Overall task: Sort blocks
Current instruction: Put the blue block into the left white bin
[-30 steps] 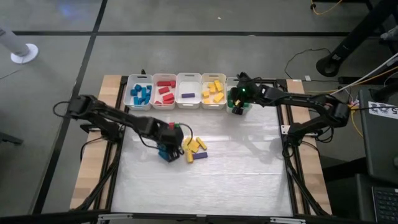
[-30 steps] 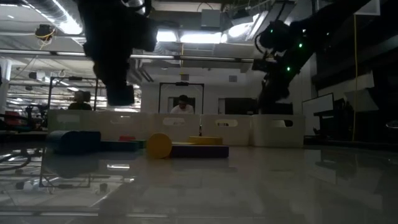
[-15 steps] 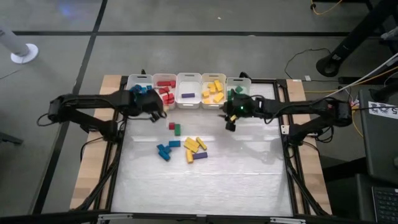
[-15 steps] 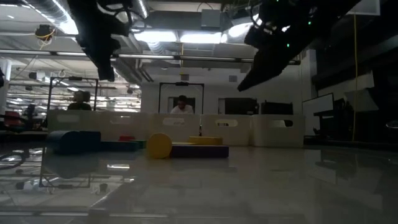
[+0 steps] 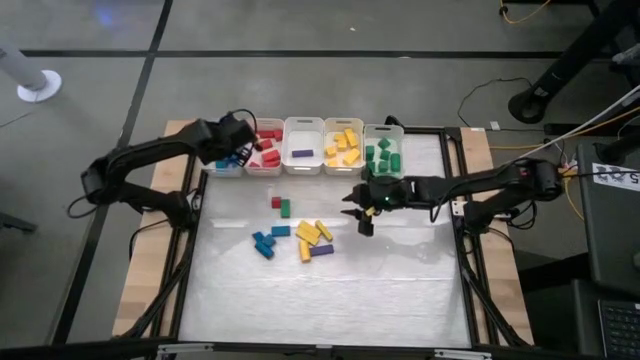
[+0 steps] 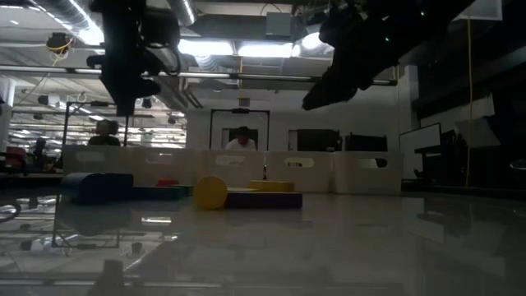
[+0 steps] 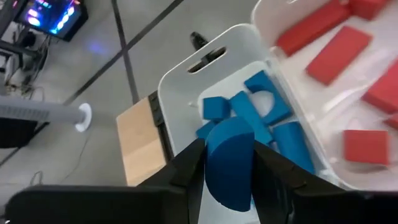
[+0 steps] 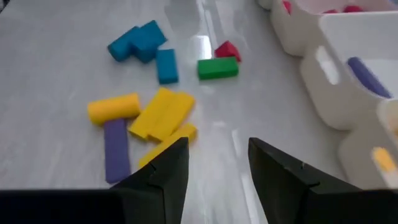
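Five white bins (image 5: 304, 146) stand in a row along the far edge of a pale, glossy table (image 5: 400, 290); wooden strips and dark rails flank it; grey floor with dark seams and cables surrounds it; across the table, a lit workshop with ceiling lights, and a person (image 6: 240, 140) seated far back. Contents, from the left arm's end: blue blocks (image 7: 267, 112); red blocks (image 5: 268, 146); one purple block (image 5: 302, 154); yellow blocks (image 5: 343, 144); green blocks (image 5: 381, 156). Loose on the table centre: a red piece (image 8: 227, 50) beside a green bar (image 8: 217, 68); blue blocks (image 8: 144, 47) clustered; yellow blocks (image 8: 154, 113) with a purple bar (image 8: 115, 148) alongside. Left gripper (image 7: 229, 163) hangs over the blue bin, fingers pinching a rounded blue block (image 7: 229, 160). Right gripper (image 8: 217, 163) hovers above the table near the loose pile, fingers parted, nothing between them.
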{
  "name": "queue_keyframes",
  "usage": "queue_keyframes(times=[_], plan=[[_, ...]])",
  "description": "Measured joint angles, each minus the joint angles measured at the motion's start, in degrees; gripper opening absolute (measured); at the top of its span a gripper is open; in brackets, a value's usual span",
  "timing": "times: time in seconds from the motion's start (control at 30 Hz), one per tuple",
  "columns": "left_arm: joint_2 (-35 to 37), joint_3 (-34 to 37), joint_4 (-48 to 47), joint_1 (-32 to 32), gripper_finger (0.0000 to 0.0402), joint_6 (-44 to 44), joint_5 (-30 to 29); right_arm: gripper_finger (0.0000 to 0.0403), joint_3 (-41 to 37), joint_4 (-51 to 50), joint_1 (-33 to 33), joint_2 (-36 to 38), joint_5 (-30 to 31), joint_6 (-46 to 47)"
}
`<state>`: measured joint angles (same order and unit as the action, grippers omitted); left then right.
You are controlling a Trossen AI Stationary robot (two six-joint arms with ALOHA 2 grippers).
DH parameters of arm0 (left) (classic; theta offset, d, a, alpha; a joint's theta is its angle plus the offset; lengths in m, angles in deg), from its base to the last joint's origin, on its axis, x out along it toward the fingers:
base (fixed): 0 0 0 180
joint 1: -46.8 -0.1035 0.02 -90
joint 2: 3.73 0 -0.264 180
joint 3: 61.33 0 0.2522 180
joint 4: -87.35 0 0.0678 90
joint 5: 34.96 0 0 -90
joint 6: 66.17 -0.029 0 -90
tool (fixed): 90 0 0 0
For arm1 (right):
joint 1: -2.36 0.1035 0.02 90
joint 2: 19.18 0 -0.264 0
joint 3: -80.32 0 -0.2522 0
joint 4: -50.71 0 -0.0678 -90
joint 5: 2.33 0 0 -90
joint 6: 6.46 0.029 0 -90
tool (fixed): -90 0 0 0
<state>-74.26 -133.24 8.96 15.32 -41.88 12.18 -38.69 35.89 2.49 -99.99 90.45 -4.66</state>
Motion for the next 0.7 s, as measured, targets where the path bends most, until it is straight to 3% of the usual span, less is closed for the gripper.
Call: queue_keyframes(times=[0.2, 0.47, 0.53, 0.7], plan=[[-1.9, 0.0, 1.0, -3.9, 0.0131, -5.5, 2.5, 0.0167, 0.0, 8.2, 2.3, -4.8, 0.1, 0.1], [-4.0, 0.0, 1.0, -6.2, 0.0184, -5.1, 7.9, 0.0167, 0.0, 14.2, 2.5, -9.7, -2.3, -0.1], [-4.0, 0.0, 1.1, -6.0, 0.0188, -4.8, 14.8, 0.0167, 0.0, 14.6, 2.5, -10.2, -2.4, -0.5], [-3.9, 0.0, 1.0, -3.3, 0.0181, -5.2, 39.0, 0.0167, 0.0, 14.5, 2.5, -10.3, -2.4, -1.5]])
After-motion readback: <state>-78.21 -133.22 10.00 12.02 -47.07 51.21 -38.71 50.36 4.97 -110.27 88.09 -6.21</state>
